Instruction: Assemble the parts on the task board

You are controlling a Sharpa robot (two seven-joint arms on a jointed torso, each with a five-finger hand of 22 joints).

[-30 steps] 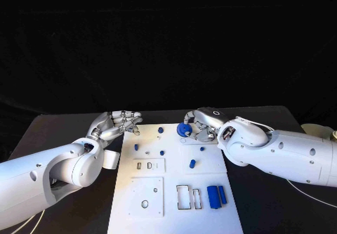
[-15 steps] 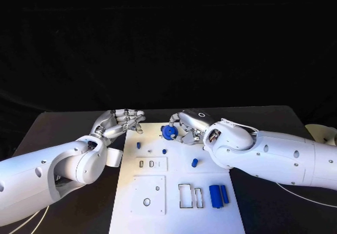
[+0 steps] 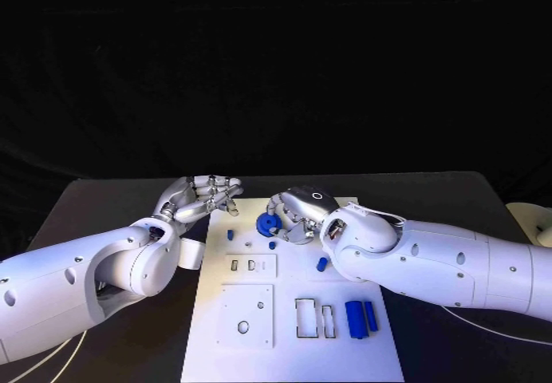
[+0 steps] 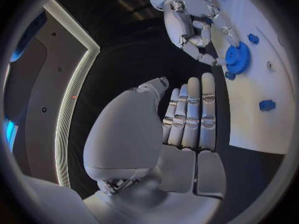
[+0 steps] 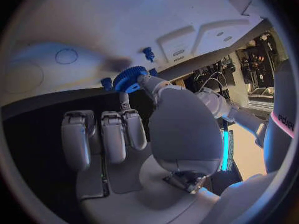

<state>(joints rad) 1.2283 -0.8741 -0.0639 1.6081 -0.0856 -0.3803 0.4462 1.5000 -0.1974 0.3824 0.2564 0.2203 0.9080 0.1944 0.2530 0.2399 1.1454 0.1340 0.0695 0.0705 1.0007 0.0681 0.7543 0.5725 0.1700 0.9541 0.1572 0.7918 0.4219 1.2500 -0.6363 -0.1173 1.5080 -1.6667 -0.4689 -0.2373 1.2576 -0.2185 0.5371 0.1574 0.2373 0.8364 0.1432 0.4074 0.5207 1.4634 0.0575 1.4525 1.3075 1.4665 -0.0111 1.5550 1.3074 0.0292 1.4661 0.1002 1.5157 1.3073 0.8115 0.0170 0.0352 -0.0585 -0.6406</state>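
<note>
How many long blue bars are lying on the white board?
2. One long blue bar and a second bar lie side by side near the task board's near right corner; more may be hidden.

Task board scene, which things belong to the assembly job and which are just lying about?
Job:
task board
blue gear held by right robot hand
blue pegs
blue blocks
left robot hand, holding nothing

Lying about:
black table

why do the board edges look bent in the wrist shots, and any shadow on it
Fisheye distortion: in the left wrist view the task board curves round the circle's rim; in the right wrist view a soft shadow falls on it near the blue gear held by the right hand.
</note>
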